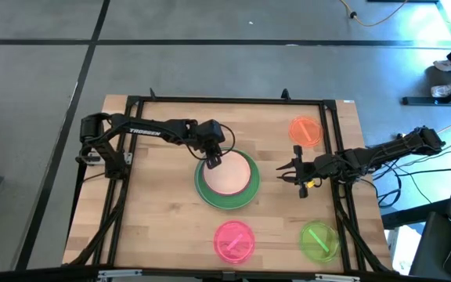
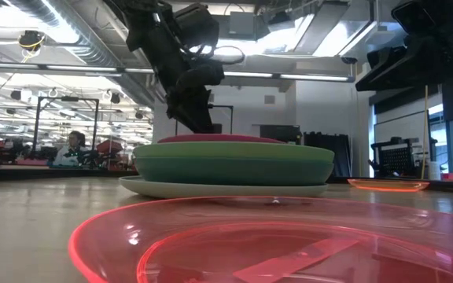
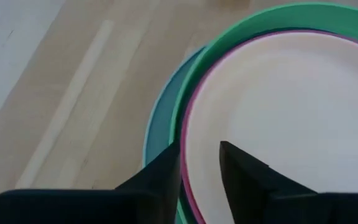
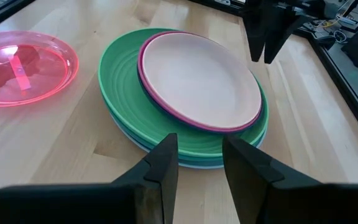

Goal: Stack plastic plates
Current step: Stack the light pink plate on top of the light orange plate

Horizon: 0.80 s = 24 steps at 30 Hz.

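Note:
A stack of plates (image 1: pixel 227 182) stands mid-table: a pale blue-grey one at the bottom, then teal, a large green plate (image 4: pixel 120 81), a navy rim, magenta, and a peach plate (image 4: pixel 197 87) on top. My left gripper (image 1: pixel 212 162) is open at the stack's far-left edge. In the left wrist view (image 3: pixel 201 180) one finger stands on either side of the peach plate's rim (image 3: pixel 188 143), and I see no touch. My right gripper (image 1: pixel 282 174) is open and hovers right of the stack (image 4: pixel 201 162). Pink (image 1: pixel 233 240), orange (image 1: pixel 305 131) and lime (image 1: pixel 319 239) plates lie singly on the table.
The pink plate (image 2: pixel 274 244) lies near the table's near edge, with the lime one to its right. The orange plate (image 2: pixel 388 185) sits far right. A black frame (image 1: pixel 210 99) borders the table. Bare wood (image 1: pixel 155 219) lies left of the stack. A person (image 2: pixel 73 145) sits in the room behind.

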### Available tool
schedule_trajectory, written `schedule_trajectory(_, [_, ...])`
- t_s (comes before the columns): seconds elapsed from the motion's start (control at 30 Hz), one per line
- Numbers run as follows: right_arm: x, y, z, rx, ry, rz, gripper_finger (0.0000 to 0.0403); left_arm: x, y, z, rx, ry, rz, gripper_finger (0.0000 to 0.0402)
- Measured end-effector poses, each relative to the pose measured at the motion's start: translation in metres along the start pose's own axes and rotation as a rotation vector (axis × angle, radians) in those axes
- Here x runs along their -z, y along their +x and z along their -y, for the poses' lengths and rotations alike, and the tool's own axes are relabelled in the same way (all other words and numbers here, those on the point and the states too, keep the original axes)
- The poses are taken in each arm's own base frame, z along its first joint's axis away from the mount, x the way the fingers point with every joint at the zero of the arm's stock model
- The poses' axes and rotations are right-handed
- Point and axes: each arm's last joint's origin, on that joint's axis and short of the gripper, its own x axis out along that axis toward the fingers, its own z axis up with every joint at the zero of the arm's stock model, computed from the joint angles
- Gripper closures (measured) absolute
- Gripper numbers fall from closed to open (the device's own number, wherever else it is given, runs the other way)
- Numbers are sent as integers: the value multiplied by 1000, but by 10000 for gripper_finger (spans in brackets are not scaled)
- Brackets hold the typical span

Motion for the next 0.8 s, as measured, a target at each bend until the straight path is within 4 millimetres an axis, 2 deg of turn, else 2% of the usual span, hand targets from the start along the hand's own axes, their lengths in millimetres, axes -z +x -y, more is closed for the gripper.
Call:
schedule_trajectory(0.1, [0,0,0,0,0,0,288,-1,-6,7,41,57,12,287])
schedule_trajectory(0.2, [0,0,0,0,0,0,288,-1,-11,22,91,99,44,282])
schedule_trajectory(0.37, [0,0,0,0,0,0,288,6,-15,58,162,150,62,281])
schedule_trajectory(0.67, [0,0,0,0,0,0,288,29,-26,126,297,213,80,281])
schedule_trajectory(0.8, [0,0,0,1,0,0,288,40,-28,151,363,218,82,281])
